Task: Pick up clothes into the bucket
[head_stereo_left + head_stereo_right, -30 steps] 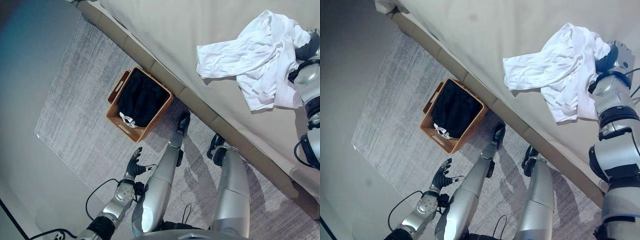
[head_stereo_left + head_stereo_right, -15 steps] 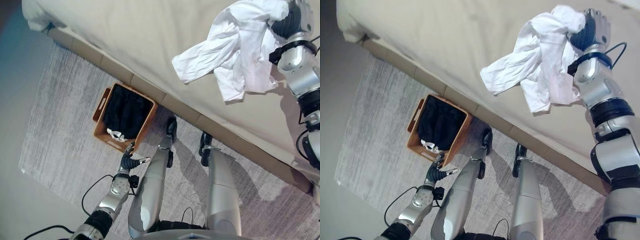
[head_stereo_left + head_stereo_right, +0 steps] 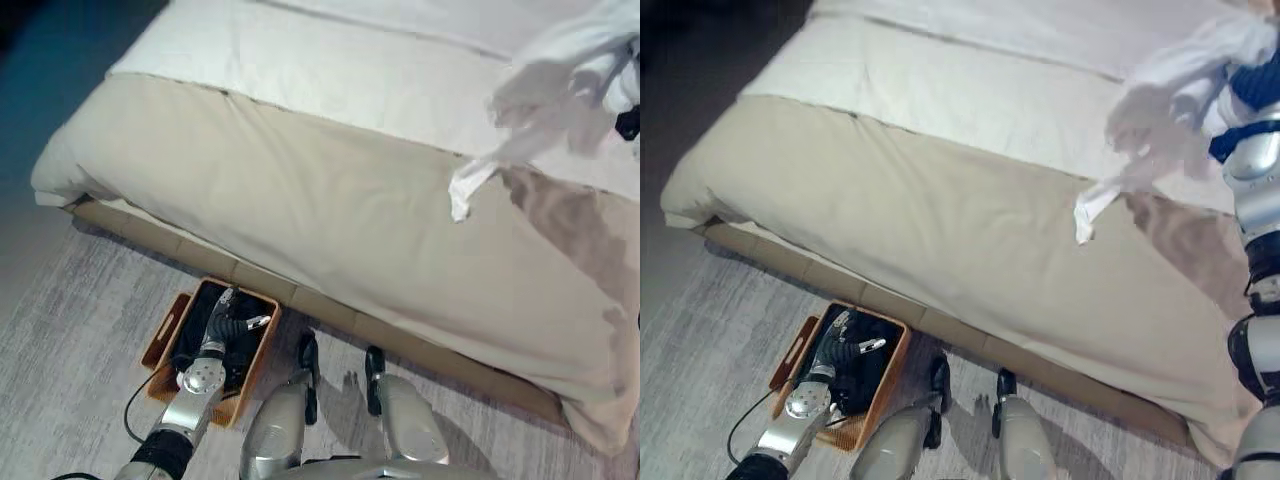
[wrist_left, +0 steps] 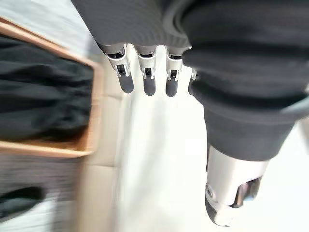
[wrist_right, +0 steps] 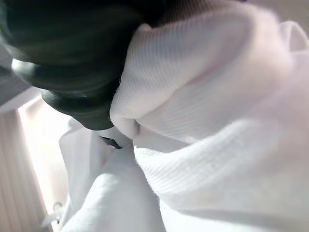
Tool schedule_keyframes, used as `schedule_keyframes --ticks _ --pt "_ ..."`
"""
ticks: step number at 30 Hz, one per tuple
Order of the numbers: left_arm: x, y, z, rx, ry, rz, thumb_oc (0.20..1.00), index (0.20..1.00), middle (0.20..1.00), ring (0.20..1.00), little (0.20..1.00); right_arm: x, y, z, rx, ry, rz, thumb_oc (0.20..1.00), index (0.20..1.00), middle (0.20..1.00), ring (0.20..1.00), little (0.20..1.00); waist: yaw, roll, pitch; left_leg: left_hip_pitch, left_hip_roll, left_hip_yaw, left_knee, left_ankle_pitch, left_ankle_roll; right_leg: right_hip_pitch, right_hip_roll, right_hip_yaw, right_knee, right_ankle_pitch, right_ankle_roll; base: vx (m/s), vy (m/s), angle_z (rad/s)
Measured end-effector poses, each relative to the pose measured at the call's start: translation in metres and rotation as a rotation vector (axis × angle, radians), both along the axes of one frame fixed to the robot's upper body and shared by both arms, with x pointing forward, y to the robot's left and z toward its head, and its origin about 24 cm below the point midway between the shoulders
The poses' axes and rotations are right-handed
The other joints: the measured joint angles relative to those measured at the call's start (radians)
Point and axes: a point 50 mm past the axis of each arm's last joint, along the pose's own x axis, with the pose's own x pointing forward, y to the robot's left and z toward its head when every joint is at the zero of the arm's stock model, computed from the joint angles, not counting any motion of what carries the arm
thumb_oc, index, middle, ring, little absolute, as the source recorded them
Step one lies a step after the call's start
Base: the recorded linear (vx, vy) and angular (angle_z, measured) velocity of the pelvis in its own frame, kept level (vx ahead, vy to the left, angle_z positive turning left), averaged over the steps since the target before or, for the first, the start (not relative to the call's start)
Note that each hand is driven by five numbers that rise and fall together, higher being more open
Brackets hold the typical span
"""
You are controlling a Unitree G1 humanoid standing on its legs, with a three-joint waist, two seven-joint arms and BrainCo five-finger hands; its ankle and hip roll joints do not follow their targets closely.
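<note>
My head camera has swung up since half a second ago: I now see much of the bed (image 3: 330, 200) with its beige cover and the white sheet at the far end, where before I looked mostly at the grey rug (image 3: 70, 320) and the bed's edge. The wicker basket (image 3: 892, 355) has slid toward the lower left of both eye views with that shift; I take that as camera motion, not the basket moving.

My right arm has gone higher. It stands nearly upright at the right border, and the white garment (image 3: 1170, 110) that was bunched against the cover before now hangs in the air above the bed, one sleeve trailing down toward the beige cover. The right hand (image 3: 1258, 85) is up at the garment's top. In the right wrist view the white cloth presses against the dark ribbed cover and hides most of the fingers, which are nearly closed on it.

My left hand (image 3: 228, 322) hovers over the basket, above the black clothing (image 3: 862, 378) already inside. Its fingers (image 4: 145, 77) are straight and spread, thumb apart, holding nothing.

The garment is well apart from the basket, on the opposite side of the scene.
</note>
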Motion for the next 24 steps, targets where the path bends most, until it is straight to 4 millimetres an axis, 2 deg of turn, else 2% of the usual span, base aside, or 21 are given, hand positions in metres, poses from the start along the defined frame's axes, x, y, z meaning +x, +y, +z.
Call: schedule_keyframes --ticks 3,6,7,8,10,11,12,14,18,24 --pt "0.010 -0.001 0.031 -0.006 -0.112 -0.077 1.000 1.000 1.000 1.000 1.000 0.000 0.007 -0.016 -0.010 0.058 0.072 0.200 0.200 0.200 0.200 0.200 -0.013 0.003 -0.024 0.048 0.002 0.005 -0.018 -0.004 -0.002 0.049 0.002 0.003 -0.030 0.001 0.002 0.13 0.019 -0.07" --pt "0.036 0.001 0.089 0.075 -0.298 -0.201 1.000 1.000 1.000 1.000 1.000 0.001 0.020 -0.036 0.001 0.163 0.207 0.200 0.200 0.200 0.200 0.200 -0.022 0.007 -0.069 0.096 0.010 0.031 -0.026 -0.022 -0.002 0.095 0.013 0.025 -0.064 0.004 0.002 0.11 -0.003 -0.23" --pt "0.040 0.001 0.100 0.087 -0.329 -0.223 1.000 1.000 1.000 1.000 1.000 0.001 0.024 -0.038 -0.001 0.184 0.234 0.200 0.200 0.200 0.200 0.200 -0.022 0.006 -0.071 0.110 0.012 0.038 -0.029 -0.024 -0.003 0.107 0.016 0.033 -0.068 0.004 0.002 0.14 -0.021 -0.34" --pt "0.048 -0.002 0.124 0.111 -0.407 -0.269 1.000 1.000 1.000 1.000 1.000 0.002 0.034 -0.044 -0.014 0.231 0.300 0.200 0.200 0.200 0.200 0.200 -0.028 0.005 -0.097 0.124 0.017 0.053 -0.032 -0.034 -0.005 0.120 0.020 0.042 -0.075 0.005 0.004 0.11 -0.016 -0.28" --pt "0.059 -0.012 0.148 0.095 -0.491 -0.307 1.000 1.000 1.000 1.000 1.000 0.005 0.051 -0.049 -0.035 0.282 0.385 0.200 0.200 0.200 0.200 0.200 -0.046 0.004 -0.118 0.150 0.020 0.060 -0.038 -0.039 -0.005 0.144 0.026 0.052 -0.088 0.005 0.004 0.07 -0.019 -0.19" --pt "0.063 -0.018 0.154 0.091 -0.514 -0.325 1.000 1.000 1.000 1.000 1.000 0.005 0.057 -0.051 -0.046 0.303 0.415 0.200 0.200 0.200 0.200 0.200 -0.040 0.004 -0.132 0.156 0.021 0.064 -0.039 -0.040 -0.004 0.154 0.029 0.055 -0.089 0.006 0.005 0.08 -0.019 -0.28" --pt "0.070 -0.031 0.165 0.068 -0.549 -0.369 1.000 1.000 1.000 1.000 1.000 0.006 0.068 -0.055 -0.058 0.338 0.478 0.200 0.200 0.200 0.200 0.200 -0.046 0.001 -0.154 0.170 0.028 0.080 -0.042 -0.046 -0.005 0.163 0.032 0.061 -0.101 0.006 0.006 0.07 -0.019 -0.24" --pt "0.077 -0.054 0.172 0.022 -0.575 -0.439 1.000 1.000 1.000 1.000 1.000 0.005 0.080 -0.061 -0.071 0.379 0.545 0.200 0.200 0.200 0.200 0.200 -0.069 -0.005 -0.172 0.189 0.032 0.081 -0.049 -0.046 -0.006 0.183 0.037 0.062 -0.113 0.008 0.006 0.06 -0.013 -0.11" --pt "0.094 -0.099 0.180 0.025 -0.561 -0.578 1.000 1.000 1.000 1.000 1.000 0.001 0.103 -0.064 -0.092 0.416 0.662 0.200 0.200 0.200 0.200 0.200 -0.080 -0.007 -0.193 0.203 0.039 0.085 -0.055 -0.046 -0.005 0.201 0.048 0.068 -0.128 0.013 0.005 0.03 -0.010 -0.06" --pt "0.104 -0.128 0.183 0.022 -0.537 -0.643 1.000 1.000 1.000 1.000 1.000 -0.005 0.141 -0.067 -0.097 0.413 0.829 0.200 0.200 0.200 0.200 0.200 -0.098 -0.002 -0.208 0.207 0.047 0.086 -0.055 -0.046 -0.006 0.207 0.054 0.070 -0.136 0.016 0.002 0.00 0.000 0.00"
